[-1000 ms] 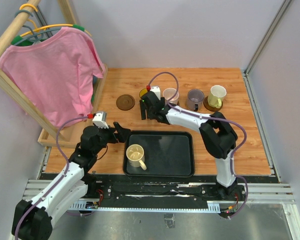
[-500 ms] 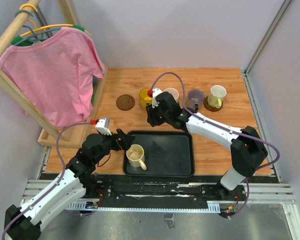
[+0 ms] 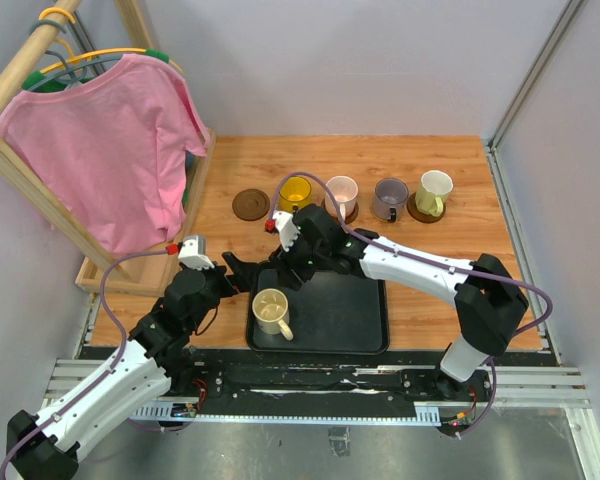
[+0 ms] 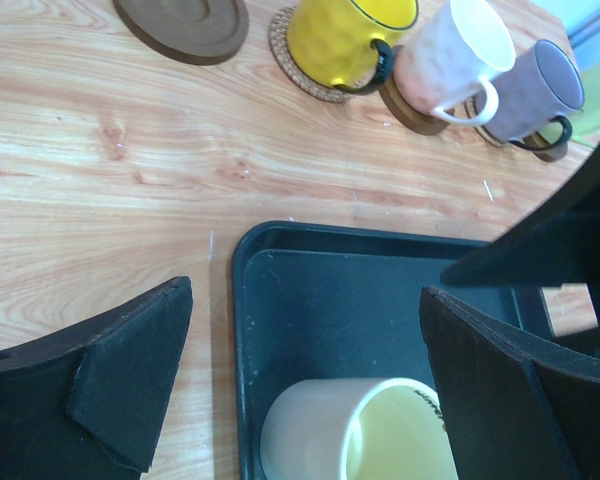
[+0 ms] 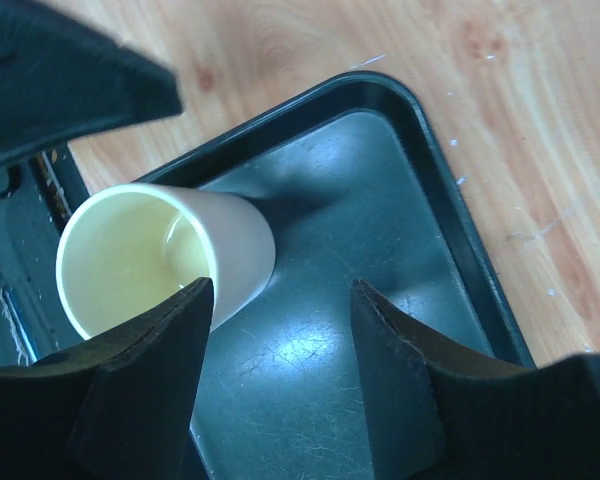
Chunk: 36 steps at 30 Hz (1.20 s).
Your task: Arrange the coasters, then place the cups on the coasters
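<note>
Wooden surface (image 3: 460,290), contents: one wooden rack (image 3: 20,70) with a pink shirt (image 3: 105,150) hung on it, along the left edge toward the far-left corner. One black tray (image 3: 350,320), at the middle of the near edge. One cream mug (image 3: 272,311), upright in the tray's left part, off any coaster. One bare coaster (image 3: 250,204), dark brown, leftmost in a row toward the far edge. Next along the row, each on one of the coasters: yellow mug (image 3: 296,192), pink mug (image 3: 341,192), purple-grey mug (image 3: 389,195), pale yellow-green mug (image 3: 434,190). The right arm (image 3: 410,262) lies across the tray's far edge, between the row and the cream mug. Left pincer (image 3: 242,275): spread wide and empty at the tray's far-left corner, just beside the cream mug. Right pincer (image 5: 280,300): jaws parted and gripping nothing, above the tray, with its fingers just beyond the cream mug's rim; whether they touch cannot be told.
</note>
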Each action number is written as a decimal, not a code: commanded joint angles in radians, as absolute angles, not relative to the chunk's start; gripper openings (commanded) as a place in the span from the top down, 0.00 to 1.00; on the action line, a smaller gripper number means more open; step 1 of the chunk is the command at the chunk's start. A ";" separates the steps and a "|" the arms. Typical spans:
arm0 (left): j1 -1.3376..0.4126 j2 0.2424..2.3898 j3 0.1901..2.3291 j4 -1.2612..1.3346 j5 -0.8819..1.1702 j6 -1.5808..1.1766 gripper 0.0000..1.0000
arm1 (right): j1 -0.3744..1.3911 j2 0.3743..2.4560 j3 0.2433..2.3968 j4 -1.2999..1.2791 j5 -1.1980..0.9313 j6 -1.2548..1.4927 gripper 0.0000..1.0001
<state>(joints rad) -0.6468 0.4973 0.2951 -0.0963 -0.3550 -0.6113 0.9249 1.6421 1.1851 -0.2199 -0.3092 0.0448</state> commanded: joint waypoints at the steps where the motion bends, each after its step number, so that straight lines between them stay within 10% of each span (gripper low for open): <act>1: -0.657 0.508 0.335 -0.093 -0.431 -0.624 0.00 | 0.955 1.659 1.226 -0.280 -0.388 -0.042 0.40; 20: -0.657 0.530 0.321 -0.084 -0.494 -0.633 0.00 | 1.042 1.842 1.367 -0.353 -0.358 -0.077 0.44; 36: -0.657 0.535 0.307 -0.055 -0.475 -0.598 0.00 | 1.066 1.818 1.343 -0.356 -0.001 0.093 0.91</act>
<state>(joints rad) -0.6498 0.5331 0.3019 -0.1055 -0.4763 -0.6247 1.0557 1.8496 1.3563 -0.3431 -0.1528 0.0090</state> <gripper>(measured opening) 0.994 0.151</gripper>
